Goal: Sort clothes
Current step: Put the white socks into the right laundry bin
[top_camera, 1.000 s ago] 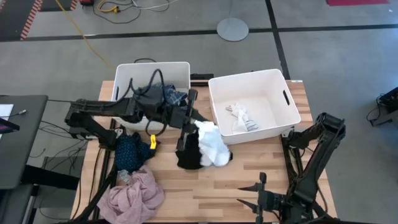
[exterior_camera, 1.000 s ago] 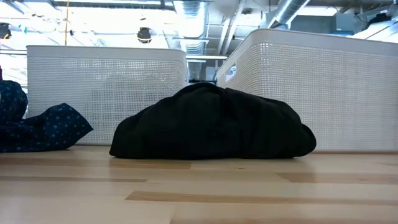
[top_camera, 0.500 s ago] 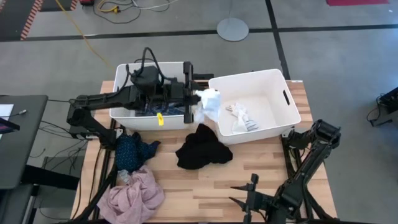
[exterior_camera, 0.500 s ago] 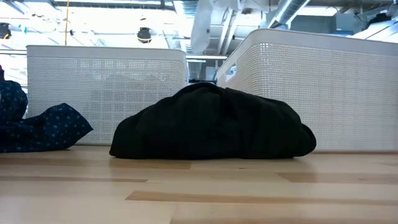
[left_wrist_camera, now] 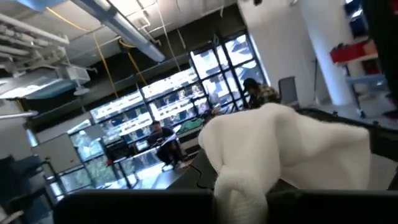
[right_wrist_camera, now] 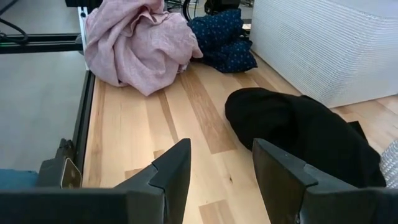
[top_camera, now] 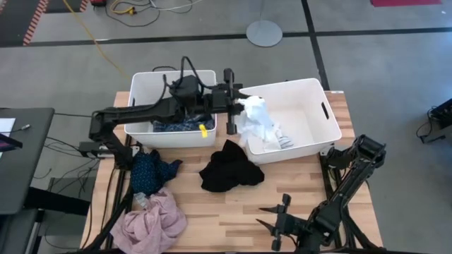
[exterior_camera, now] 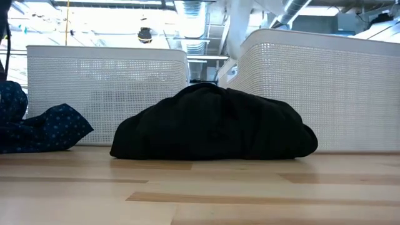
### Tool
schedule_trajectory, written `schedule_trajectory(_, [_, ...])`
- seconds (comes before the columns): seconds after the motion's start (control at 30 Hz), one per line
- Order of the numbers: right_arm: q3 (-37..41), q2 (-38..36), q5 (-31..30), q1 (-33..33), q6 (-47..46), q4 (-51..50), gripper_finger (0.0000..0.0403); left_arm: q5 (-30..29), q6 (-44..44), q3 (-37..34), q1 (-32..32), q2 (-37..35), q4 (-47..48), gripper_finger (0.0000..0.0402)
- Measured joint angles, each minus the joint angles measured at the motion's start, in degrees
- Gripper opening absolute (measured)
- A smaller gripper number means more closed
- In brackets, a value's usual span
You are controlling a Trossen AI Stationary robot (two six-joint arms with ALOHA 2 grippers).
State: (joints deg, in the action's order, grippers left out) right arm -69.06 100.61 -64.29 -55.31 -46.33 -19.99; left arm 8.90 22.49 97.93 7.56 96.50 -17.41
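My left gripper [top_camera: 235, 106] reaches from the left across the left white bin [top_camera: 145, 85]. It is shut on a white garment [top_camera: 256, 118] above the left wall of the right white bin [top_camera: 318, 88]. The garment fills the lower right of the left wrist view [left_wrist_camera: 280, 149]. White and grey socks [top_camera: 277, 135] lie in the right bin, and a blue plaid garment [top_camera: 176, 125] lies in the left bin. The black garment [top_camera: 229, 168], the navy patterned one [top_camera: 152, 173] and the pink one [top_camera: 152, 220] lie on the table. My right gripper [right_wrist_camera: 217, 174] is open and empty near the front edge. My left gripper holds the white garment by a bunched part at its left end [top_camera: 244, 107]. The fingers come roughly level from the table's left. The garment hangs below and past the fingers, clear of the table, over the right bin's left wall. The pinch itself is hidden by the cloth [left_wrist_camera: 245, 183].
The two bins stand side by side along the far edge. Bare wood [top_camera: 282, 183] lies to the right of the black garment [exterior_camera: 212, 125], which rests in front of the bins. A dark side table [top_camera: 21, 162] stands left of the table.
My left gripper has moved away from above the black garment with the white garment. It has gone toward the far edge and then right, to above the right bin's left wall. The black garment has stayed on the table. My right gripper has moved slightly left along the front edge.
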Motion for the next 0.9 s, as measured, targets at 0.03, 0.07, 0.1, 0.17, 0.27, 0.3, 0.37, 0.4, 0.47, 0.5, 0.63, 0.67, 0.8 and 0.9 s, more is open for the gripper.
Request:
schedule_trajectory(0.03, [0.0,0.0,0.0,0.0,0.0,0.0,0.0187,0.3,-0.6,0.0,0.3,0.7,-0.4,0.0002])
schedule_trajectory(0.07, [0.0,0.0,0.0,0.0,0.0,0.0,0.0187,0.3,-0.8,0.0,0.5,1.4,-0.2,0.0002])
schedule_trajectory(0.1, [0.0,0.0,0.0,0.0,-0.1,-0.1,0.0187,0.3,-0.8,0.0,0.8,2.3,-0.1,0.0002])
schedule_trajectory(0.17, [0.0,0.0,0.0,0.0,-0.1,-0.1,0.0187,0.3,-0.9,0.0,1.4,4.0,0.5,0.0002])
schedule_trajectory(0.27, [0.0,0.0,0.0,-0.2,-0.2,0.0,0.0185,0.4,-2.1,0.0,2.5,6.1,1.9,0.0002])
schedule_trajectory(0.3, [0.0,0.0,0.0,-0.2,-0.2,0.1,0.0185,0.3,-2.3,0.0,2.9,6.8,2.7,0.0002])
schedule_trajectory(0.37, [0.0,0.0,0.0,-0.2,-0.4,0.2,0.0184,0.4,-2.9,0.0,3.7,8.3,4.1,0.0002])
schedule_trajectory(0.4, [0.0,0.0,0.0,-0.2,-0.4,0.2,0.0184,0.7,-3.2,0.0,4.1,9.0,4.8,0.0002])
schedule_trajectory(0.47, [0.0,0.0,0.0,-0.2,-0.4,0.3,0.0184,1.5,-4.4,0.0,4.8,10.6,6.3,0.0002])
schedule_trajectory(0.5, [0.0,0.0,0.0,-0.2,-0.4,0.4,0.0184,1.5,-4.8,0.0,5.2,11.4,6.9,0.0002])
schedule_trajectory(0.63, [0.0,0.0,0.0,-0.2,-0.4,0.4,0.0184,1.6,-5.2,0.0,6.4,13.6,10.9,0.0002])
schedule_trajectory(0.67, [0.0,0.0,0.0,-0.2,-0.4,0.5,0.0184,1.6,-5.2,0.0,6.6,14.1,12.0,0.0002])
schedule_trajectory(0.8, [0.0,0.0,0.0,-0.2,-0.4,0.5,0.0184,1.5,-6.3,0.0,7.4,15.4,16.1,0.0009])
schedule_trajectory(0.9, [0.0,0.0,0.0,-0.2,-0.4,0.5,0.0184,0.6,-5.9,0.0,7.5,15.4,18.8,0.0034])
